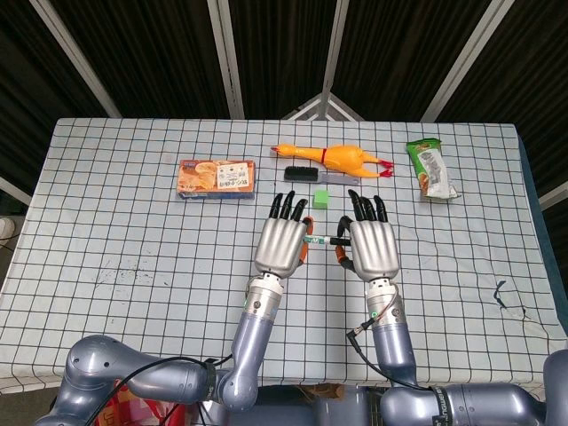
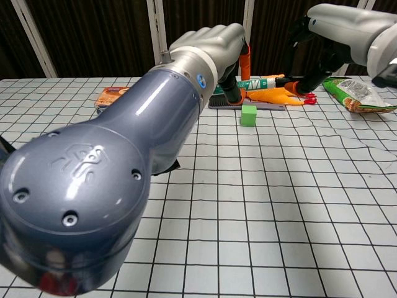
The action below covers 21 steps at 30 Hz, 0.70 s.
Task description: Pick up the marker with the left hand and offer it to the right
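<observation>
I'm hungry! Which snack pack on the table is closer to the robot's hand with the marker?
The flat orange biscuit box, lying left of the yellow rubber chicken. The green snack bag sits far off right, beyond the right hand, not the left hand.

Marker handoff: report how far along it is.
Done: the marker is off the table, held in the left hand above the green cube. In hand: the offer. The marker spans the gap toward the right hand, whose fingers are at its dark tip. Whether they actually grip it, neither view shows. Left: the right hand taking it and the left letting go.
</observation>
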Motion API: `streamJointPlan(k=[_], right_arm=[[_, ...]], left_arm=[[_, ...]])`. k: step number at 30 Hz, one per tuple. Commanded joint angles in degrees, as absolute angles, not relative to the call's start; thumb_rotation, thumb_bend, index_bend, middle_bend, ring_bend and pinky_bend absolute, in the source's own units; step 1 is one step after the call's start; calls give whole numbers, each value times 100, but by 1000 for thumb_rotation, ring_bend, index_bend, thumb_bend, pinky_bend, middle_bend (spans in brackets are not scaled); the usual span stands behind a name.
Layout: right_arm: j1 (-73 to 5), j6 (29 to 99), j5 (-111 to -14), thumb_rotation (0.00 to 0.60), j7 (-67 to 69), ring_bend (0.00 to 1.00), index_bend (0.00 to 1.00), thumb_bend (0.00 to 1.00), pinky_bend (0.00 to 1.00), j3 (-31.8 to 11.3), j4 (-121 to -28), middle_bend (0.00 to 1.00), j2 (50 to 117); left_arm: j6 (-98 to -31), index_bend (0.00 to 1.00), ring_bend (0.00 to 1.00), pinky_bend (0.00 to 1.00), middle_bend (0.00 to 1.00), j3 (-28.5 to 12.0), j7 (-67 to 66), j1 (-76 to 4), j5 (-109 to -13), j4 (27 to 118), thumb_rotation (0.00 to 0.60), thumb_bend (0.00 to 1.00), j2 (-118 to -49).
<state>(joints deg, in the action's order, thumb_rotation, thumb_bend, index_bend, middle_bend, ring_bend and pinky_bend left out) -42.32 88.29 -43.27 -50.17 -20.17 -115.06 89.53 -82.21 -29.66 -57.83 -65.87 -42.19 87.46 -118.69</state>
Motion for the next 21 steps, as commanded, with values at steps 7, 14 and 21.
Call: streamJointPlan(k=[7, 14, 21], right_arm=[[-4252, 8844, -4325, 600, -5025, 109, 553, 365, 36, -2004, -11526, 78, 8957], [-4243, 8811, -4320, 600, -4990, 115, 621, 410, 36, -1970, -11497, 78, 8937], [-4165, 8711, -4393, 600, -4814, 122, 659, 426, 36, -1888, -11456, 78, 8836]], left_arm=[[-8217, 544, 0, 0, 147, -2964, -5708, -6576, -4280, 8732, 600, 572, -11875], [-8226, 549, 0, 0, 155, -2963, -5666, -6553, -4323, 8732, 600, 572, -11858], [-8277, 550, 0, 0, 155, -2924, -5693, -6463, -4306, 8782, 600, 572, -11785]])
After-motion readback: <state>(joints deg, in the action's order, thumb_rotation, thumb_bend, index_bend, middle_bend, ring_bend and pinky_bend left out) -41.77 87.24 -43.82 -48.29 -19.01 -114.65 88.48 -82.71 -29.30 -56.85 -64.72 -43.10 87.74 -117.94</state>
